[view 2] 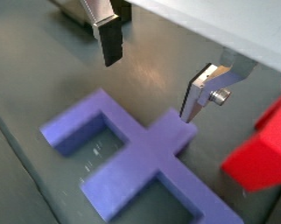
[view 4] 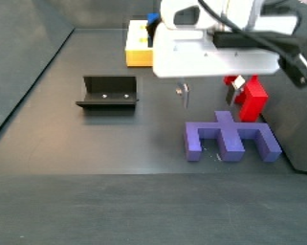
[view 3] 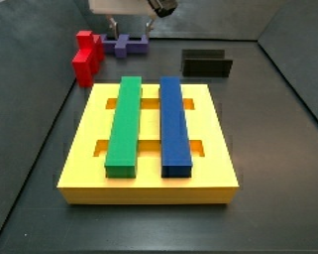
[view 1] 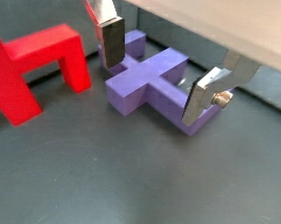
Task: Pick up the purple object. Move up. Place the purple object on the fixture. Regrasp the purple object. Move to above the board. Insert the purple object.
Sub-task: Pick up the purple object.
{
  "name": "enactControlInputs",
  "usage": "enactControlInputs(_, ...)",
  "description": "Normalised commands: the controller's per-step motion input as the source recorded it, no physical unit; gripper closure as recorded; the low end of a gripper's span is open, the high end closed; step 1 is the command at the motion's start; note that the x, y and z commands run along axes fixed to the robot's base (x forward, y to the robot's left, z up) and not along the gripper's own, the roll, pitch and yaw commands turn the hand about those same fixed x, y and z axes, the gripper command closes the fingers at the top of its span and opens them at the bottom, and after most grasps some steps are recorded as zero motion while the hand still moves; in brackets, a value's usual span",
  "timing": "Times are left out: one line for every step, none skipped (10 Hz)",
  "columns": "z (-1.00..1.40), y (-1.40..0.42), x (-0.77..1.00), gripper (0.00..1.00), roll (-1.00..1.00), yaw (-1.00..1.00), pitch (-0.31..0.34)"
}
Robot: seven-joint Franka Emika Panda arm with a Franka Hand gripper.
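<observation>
Gripper hanging low over purple object, jaws spread wide, fingers straddling central stem, not visibly pressing it. Purple object lying flat on dark floor, just beside red stepped block. In side view, gripper sitting above purple object; fixture standing well apart. Board carrying green bar and blue bar.

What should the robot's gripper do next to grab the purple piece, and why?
Probably lower a little, then close. The gripper is open, its fingers either side of the purple object, which lies flat on the floor beside the red block.
</observation>
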Motion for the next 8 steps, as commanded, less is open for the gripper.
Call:
enactControlInputs(-0.39,0.06,-0.38,0.0,0.0,-0.08,-0.171)
enactControlInputs(-0.27,0.02,-0.47,0.0,0.0,-0.1,-0.24)
enactControlInputs(-0.13,0.02,-0.43,0.0,-0.03,-0.09,-0.251)
enactControlInputs(-0.19,0.12,-0.23,0.0,-0.08,-0.01,-0.203)
enactControlInputs(-0.32,0.27,0.0,0.0,-0.15,0.0,-0.116)
enactControlInputs(-0.32,0.32,0.01,0.0,-0.17,-0.02,-0.05)
enactControlInputs(-0.21,0.24,0.0,0.0,-0.15,-0.09,-0.074)
enactControlInputs(-0.15,0.07,0.0,0.0,-0.09,-0.15,-0.123)
